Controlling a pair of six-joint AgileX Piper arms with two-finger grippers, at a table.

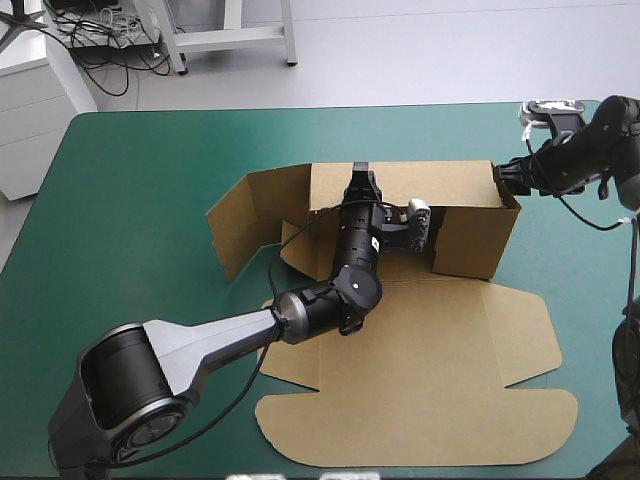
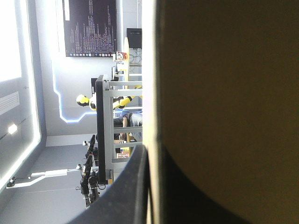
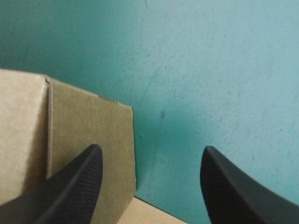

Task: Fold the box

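Brown box (image 1: 470, 238) wall — between left fingers (image 2: 125, 198)

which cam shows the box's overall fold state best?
High view: the whole box shows, far wall and right end raised, left panels standing splayed, lid flat toward the near edge. Left wrist view shows only a close brown sheet of it; right wrist view only one raised corner at the open right gripper.

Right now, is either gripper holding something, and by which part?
The left gripper seems to pinch the box at the top edge of its far wall. The right gripper is open at the box's right corner, holding nothing.
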